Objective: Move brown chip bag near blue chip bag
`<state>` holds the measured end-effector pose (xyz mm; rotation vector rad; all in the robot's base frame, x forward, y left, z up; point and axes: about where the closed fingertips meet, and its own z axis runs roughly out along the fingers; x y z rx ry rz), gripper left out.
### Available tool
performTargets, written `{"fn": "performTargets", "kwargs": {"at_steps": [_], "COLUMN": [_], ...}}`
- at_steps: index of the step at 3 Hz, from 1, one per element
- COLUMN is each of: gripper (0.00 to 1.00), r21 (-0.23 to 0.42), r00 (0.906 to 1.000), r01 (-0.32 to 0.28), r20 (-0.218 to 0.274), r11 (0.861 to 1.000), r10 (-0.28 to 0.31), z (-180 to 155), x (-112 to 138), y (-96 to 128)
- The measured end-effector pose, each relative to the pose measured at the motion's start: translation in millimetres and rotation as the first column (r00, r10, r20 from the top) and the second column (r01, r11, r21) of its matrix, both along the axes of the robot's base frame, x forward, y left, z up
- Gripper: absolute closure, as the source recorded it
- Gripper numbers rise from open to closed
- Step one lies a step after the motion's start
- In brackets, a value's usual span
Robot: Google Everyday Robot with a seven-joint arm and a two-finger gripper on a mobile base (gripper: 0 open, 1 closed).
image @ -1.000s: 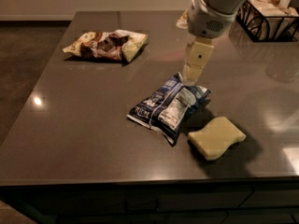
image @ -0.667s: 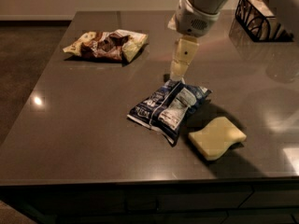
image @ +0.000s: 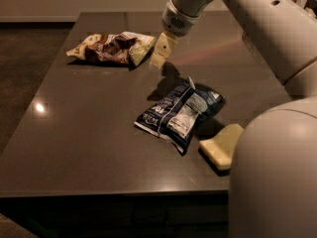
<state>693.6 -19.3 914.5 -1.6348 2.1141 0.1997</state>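
Observation:
The brown chip bag, dark brown with cream ends, lies flat at the far left of the dark table. The blue chip bag, dark blue with a white label panel, lies near the table's middle right. My gripper hangs from the arm above the table, just right of the brown bag's right end and above and behind the blue bag. It holds nothing that I can see.
A pale yellow sponge lies at the front right, just right of the blue bag. The robot's white arm and body fill the right side of the view and hide the table's right edge.
My gripper has moved left and away from above the blue bag to a spot beside the brown bag. The arm now covers the right of the view. The bags have not moved.

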Motion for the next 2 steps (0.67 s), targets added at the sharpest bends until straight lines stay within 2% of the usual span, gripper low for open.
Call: {"fn": "performTargets", "kwargs": {"at_steps": [1, 2], "gripper": [0.0, 0.0], "r21": [0.056, 0.115], "r00": [0.9951, 0.9787], "r01": [0.098, 0.201], "r20": [0.006, 0.019], "r11": [0.994, 0.973], "r10": [-0.098, -0.205], "z": [-2, -2], "x": [23, 45], "y": [28, 61]}}
